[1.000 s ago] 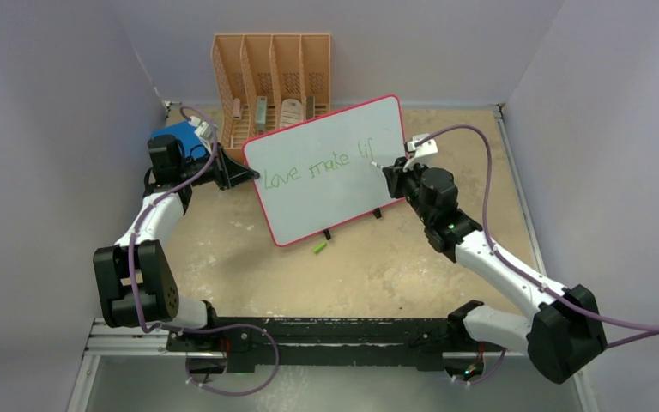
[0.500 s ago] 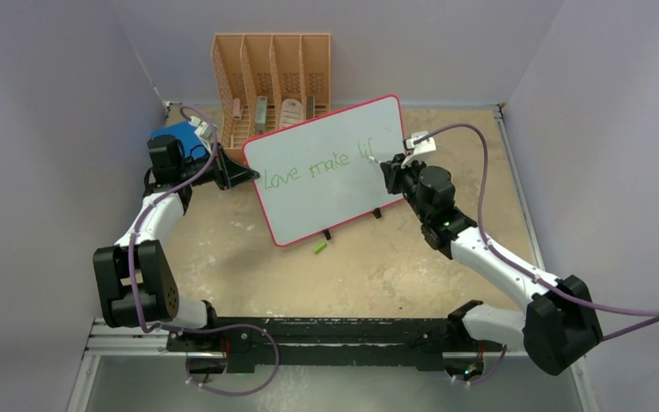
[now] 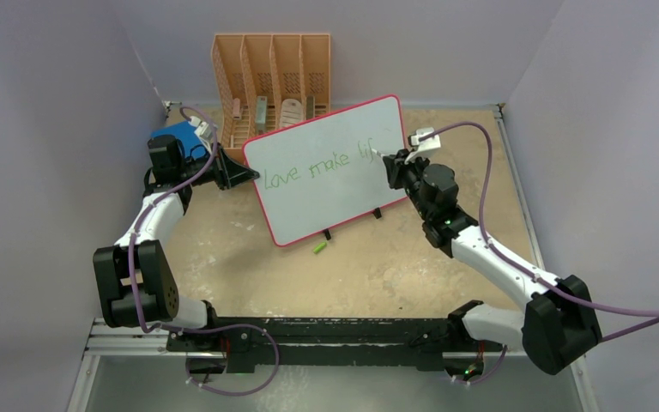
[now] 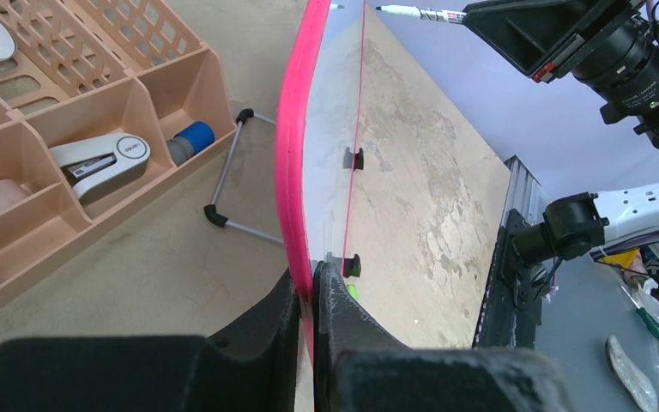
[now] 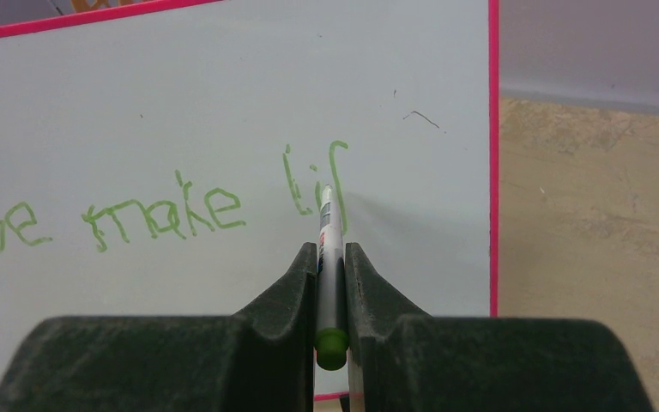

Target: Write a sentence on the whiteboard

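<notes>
Marker in closed right end effector, whiteboard in left end effector

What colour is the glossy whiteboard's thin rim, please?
Red-pink; the whiteboard rim shows best in the left wrist view.

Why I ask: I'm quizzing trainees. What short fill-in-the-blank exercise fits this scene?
1. On the whiteboard, the sentence so far reads "love make ____".
2. The marker in the right gripper writes in ____ ink.
3. The left gripper is shut on the whiteboard's rim; the board stands on two black ____.
Missing words: lif; green; feet.
</notes>
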`<action>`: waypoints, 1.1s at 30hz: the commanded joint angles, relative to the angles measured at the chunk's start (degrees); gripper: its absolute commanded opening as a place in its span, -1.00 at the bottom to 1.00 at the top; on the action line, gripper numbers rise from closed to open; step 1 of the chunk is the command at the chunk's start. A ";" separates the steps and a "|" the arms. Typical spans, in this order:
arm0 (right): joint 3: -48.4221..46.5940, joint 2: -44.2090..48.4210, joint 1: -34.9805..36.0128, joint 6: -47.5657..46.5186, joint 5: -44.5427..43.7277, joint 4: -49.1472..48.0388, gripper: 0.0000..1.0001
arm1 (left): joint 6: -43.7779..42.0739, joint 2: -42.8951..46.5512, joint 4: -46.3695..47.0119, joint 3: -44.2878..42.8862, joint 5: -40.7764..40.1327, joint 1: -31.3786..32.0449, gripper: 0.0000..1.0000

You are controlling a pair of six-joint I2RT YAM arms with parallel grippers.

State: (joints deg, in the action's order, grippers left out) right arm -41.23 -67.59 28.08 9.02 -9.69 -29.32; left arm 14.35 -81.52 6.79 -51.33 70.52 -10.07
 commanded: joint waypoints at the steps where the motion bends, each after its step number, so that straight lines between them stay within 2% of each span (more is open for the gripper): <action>1: -2.98 0.27 -0.48 0.49 -0.76 -3.86 -1.00 | -1.96 1.49 4.20 -1.08 0.50 -0.53 -1.00; 33: -3.96 -1.93 -1.62 1.27 3.03 -4.60 -1.00 | -1.96 1.56 4.02 -1.21 0.67 -0.55 -1.00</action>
State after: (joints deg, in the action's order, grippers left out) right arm -42.44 -69.41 26.81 9.69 -7.55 -30.72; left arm 14.35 -81.52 6.76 -51.33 70.54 -10.07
